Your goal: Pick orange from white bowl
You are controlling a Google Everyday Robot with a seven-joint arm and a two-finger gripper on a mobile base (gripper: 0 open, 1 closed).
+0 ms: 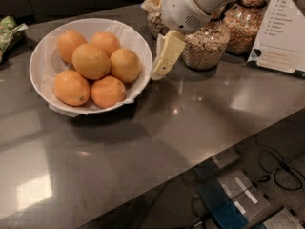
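Note:
The white bowl (44, 56) with a crinkled paper liner stands at the left of the dark counter. It holds several oranges; a paler yellow-orange one (90, 60) lies on top in the middle, and two deeper-orange ones (71, 87) lie at the front. My gripper (153, 39) hangs just past the bowl's right rim, beside the oranges and touching none. It is open and empty: one cream finger (167, 56) points down-left at the rim, and the other (152, 4) shows higher up by the wrist.
Glass jars of nuts (206, 44) stand right behind the gripper, with another jar (248, 25) further right. A white printed card (281, 37) leans at the far right. A green packet (9, 30) lies at the far left. The counter's front edge runs diagonally, with cables on the floor below it.

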